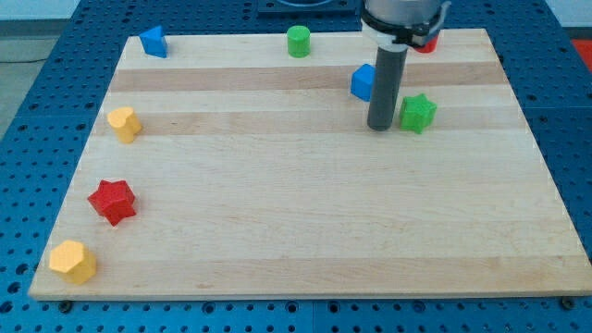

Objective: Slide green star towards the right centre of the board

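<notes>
Wooden board [305,231] — my tip [380,128] beside green star [417,113].

The pale wooden board [305,231] lies on a blue perforated table [37,92]. On the board: a blue block [154,42] at eleven o'clock, a green cylinder [298,42] at twelve, a blue cube [363,82] and green star [417,113] near two, a yellow block [124,123] at ten, a red star [113,201] at nine, another yellow block [73,262] at eight. My tip [380,127] rests just left of the green star.

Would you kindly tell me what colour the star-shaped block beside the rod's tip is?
Green; the green star shows clearly in the camera view, just right of my tip.
</notes>
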`<move>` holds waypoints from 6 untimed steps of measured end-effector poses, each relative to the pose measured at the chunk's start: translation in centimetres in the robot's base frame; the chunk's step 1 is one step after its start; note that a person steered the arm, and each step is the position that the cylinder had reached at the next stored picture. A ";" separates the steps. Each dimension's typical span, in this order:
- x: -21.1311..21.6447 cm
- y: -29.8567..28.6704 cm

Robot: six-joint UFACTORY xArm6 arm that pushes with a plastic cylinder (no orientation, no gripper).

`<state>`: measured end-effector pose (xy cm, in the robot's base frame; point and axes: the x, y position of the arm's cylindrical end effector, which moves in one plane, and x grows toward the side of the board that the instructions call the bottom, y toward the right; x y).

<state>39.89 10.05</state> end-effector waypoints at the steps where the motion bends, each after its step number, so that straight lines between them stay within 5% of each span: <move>1: -0.1 1.4; 3: -3.8 2.4; 6: -1.8 6.8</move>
